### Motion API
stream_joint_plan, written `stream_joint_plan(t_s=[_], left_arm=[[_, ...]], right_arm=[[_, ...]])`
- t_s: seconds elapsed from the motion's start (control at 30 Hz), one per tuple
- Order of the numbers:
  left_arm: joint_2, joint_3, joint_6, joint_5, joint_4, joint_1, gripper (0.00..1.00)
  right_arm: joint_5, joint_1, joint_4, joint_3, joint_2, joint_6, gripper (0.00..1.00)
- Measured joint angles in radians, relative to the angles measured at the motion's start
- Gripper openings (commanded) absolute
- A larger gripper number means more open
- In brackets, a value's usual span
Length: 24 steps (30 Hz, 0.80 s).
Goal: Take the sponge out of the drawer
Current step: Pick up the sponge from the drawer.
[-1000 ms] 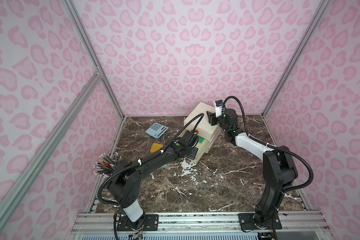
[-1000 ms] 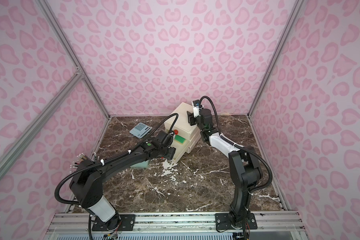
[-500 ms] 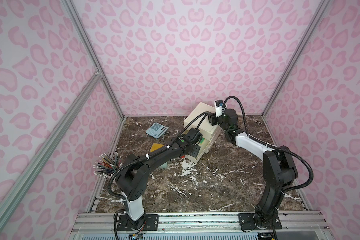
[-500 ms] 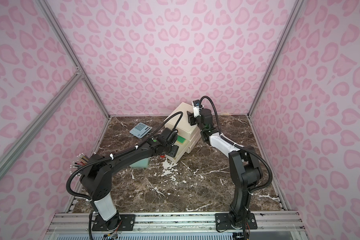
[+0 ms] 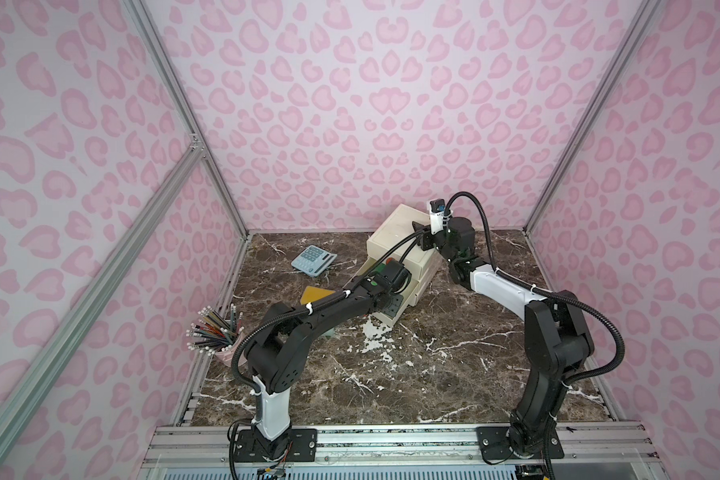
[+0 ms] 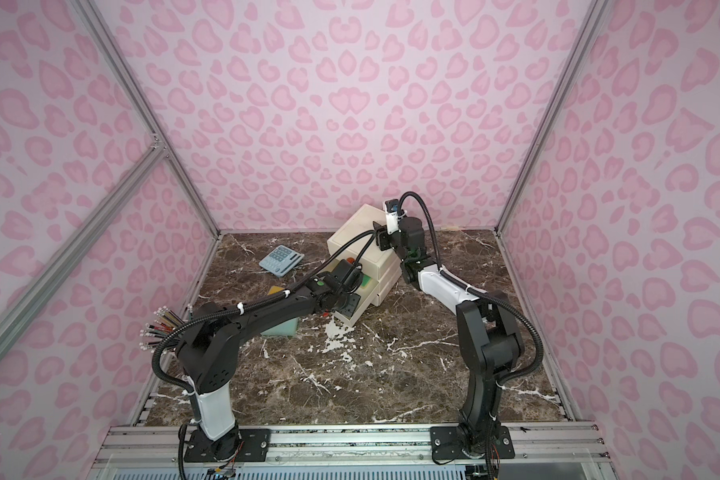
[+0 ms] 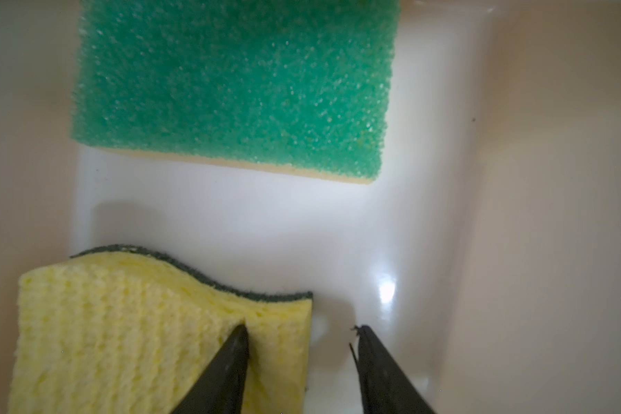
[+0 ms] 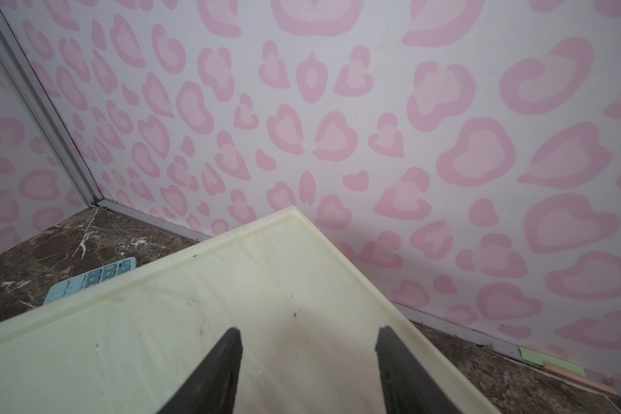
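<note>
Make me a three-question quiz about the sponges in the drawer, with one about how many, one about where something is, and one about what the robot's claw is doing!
1. How many sponges lie in the open white plastic drawer?
A. One
B. Two
C. Four

2. Where is the light blue rectangular calculator?
A. In the drawer
B. On the cream plastic cabinet
C. On the brown marble tabletop

3. The left gripper is
A. open, one finger on the wavy-edged yellow foam sponge
B. shut tight on nothing
C. outside the drawer

1 B: a rectangular green-topped sponge and the yellow sponge lie there.
2 C: it lies on the marble beside the cabinet.
3 A: its jaws stand apart, one finger on the yellow sponge, the other beside it.
</note>
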<state>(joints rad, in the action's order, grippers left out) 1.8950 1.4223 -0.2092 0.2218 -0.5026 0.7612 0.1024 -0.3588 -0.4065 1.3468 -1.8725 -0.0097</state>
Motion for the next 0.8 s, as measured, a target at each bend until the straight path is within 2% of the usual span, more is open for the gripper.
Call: stream_joint_plan(t_s=[0.03,0.1,0.23,0.43,0.8], left_arm=[[0.000,-0.003,0.000,0.008,0.005,0.001,0.36],[0.000,-0.008,0.001,0.014,0.015,0.002,0.20],[-0.008,-0.014,-0.001,0.017,0.032,0.003,0.08],[-0.071,-0.058,-0.019,0.009,0.048,0.001,0.06],[-0.299,-0.154,-0.035,-0.042,0.123,-0.001,0.06]], right_arm=[[0.000,0.000,0.000,0.001,-0.001,0.000,0.62],[0.000,0.000,-0.003,0.002,-0.002,0.002,0.62],[0.000,0.001,-0.003,0.002,-0.002,0.002,0.62],[-0.001,0.001,-0.003,0.002,-0.002,0.002,0.62],[-0.001,0.002,-0.003,0.003,-0.004,0.003,0.62]])
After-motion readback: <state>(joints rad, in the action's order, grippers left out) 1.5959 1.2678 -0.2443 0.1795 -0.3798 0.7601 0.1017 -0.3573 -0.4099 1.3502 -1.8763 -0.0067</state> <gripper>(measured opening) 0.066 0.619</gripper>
